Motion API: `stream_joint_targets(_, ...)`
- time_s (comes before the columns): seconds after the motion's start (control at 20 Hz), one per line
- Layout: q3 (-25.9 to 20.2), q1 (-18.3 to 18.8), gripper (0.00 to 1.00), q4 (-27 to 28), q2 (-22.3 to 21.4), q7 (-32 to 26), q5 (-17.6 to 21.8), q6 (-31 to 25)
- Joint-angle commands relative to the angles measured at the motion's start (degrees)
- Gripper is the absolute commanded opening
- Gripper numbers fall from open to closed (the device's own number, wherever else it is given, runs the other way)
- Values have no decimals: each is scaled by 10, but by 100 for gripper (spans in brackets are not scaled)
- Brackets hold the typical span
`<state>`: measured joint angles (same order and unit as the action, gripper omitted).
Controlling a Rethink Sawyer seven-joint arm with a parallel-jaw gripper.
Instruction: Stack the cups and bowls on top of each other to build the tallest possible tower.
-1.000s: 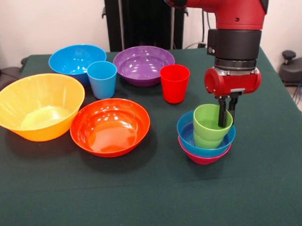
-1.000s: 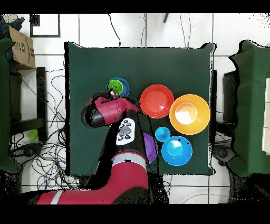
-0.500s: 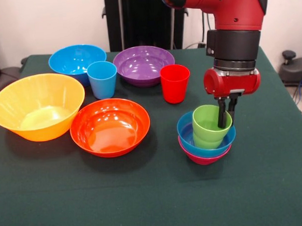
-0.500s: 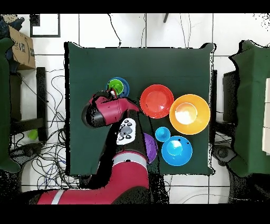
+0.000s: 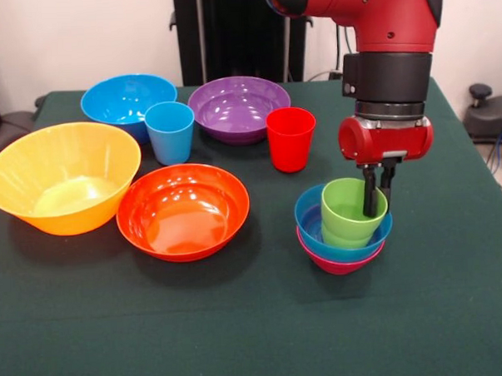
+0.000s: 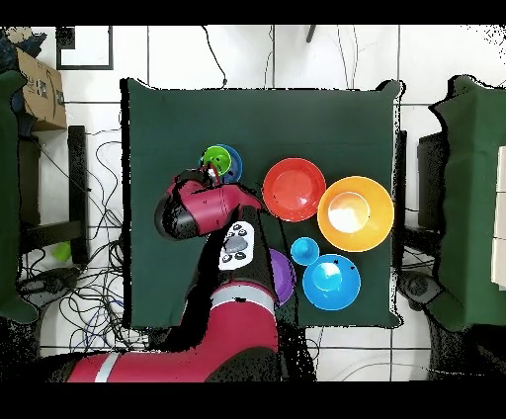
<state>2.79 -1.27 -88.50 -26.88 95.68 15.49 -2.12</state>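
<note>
The tower so far is three pieces: a small magenta bowl (image 5: 339,262) on the table (image 5: 257,337), a small blue bowl (image 5: 312,223) nested in it, and the green cup (image 5: 349,213) standing upright inside that. The gripper (image 5: 376,201) is clamped on the green cup's rim — one finger inside the cup, the other outside its wall, on the side toward the arm. From overhead the cup and its bowls (image 6: 221,160) show just beyond the red wrist.

Whether the cup is fully seated or held slightly off the blue bowl's floor I cannot tell.

Everything else is loose on the cloth: the yellow-orange bowl (image 5: 63,175), the red-orange bowl (image 5: 183,209) touching or just beside it, the large blue bowl (image 5: 122,98), the purple bowl (image 5: 237,107), the light blue cup (image 5: 170,131) and the red cup (image 5: 290,138)

By my reckoning about a third is done — six pieces remain to go on, and the wide bowls will be awkward to balance on a narrow cup
</note>
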Motion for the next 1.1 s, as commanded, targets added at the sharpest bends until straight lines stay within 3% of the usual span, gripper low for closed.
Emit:
stream_joint_targets(0.05, -27, -10, 0, -22, 28, 91, -15, -14)
stream_joint_targets(1.1, -30, -8, 0, -51, 25, 84, -32, -45)
